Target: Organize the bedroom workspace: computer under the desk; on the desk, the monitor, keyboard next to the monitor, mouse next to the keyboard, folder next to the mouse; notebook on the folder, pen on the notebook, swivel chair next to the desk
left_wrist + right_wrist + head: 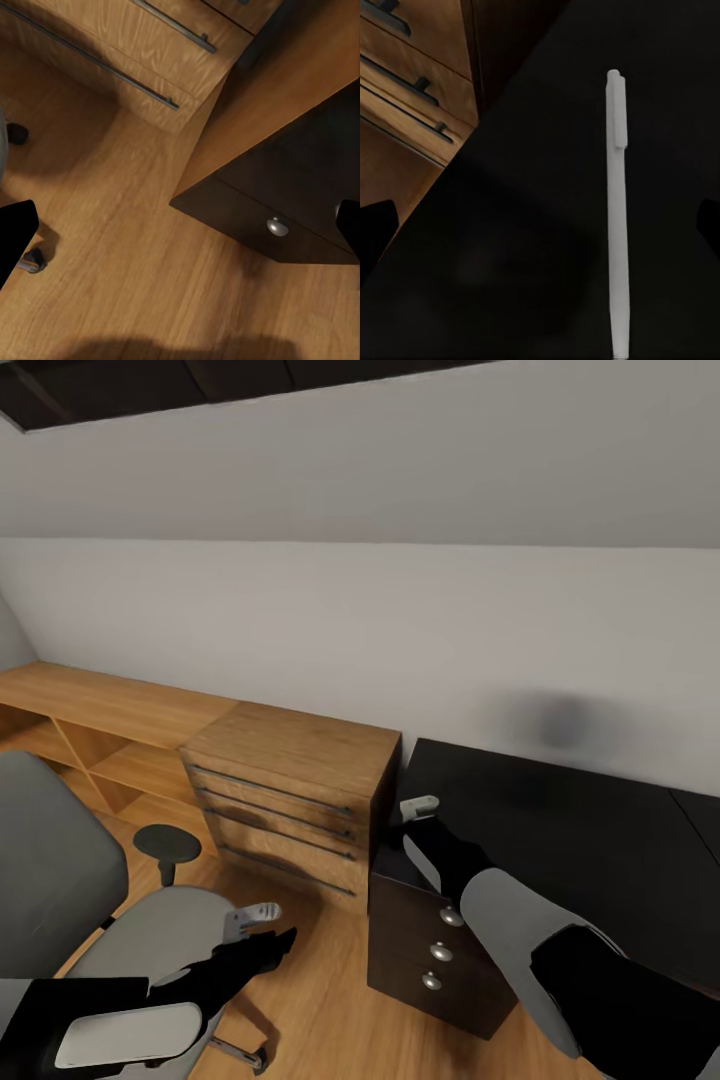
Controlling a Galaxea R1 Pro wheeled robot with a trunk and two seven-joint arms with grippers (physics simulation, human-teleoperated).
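The right gripper (540, 225), jaws spread, hangs over the desk (560, 830) near its left edge, the pen (616, 210) lying flat (ungripped). The left gripper (180, 232), jaws also apart, hangs over bare floor (135, 247) at lower left, between swivel chair (60, 880) and drawer unit (430, 950).

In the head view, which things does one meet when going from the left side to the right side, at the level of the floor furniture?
swivel chair → left gripper → light wood drawer cabinet → black drawer unit → desk

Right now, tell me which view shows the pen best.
The right wrist view: the pen lies whole and sharp on the black desk, between the open right gripper's fingertips. In the head view, the right arm covers that spot. The left wrist view looks at floor and drawers instead.
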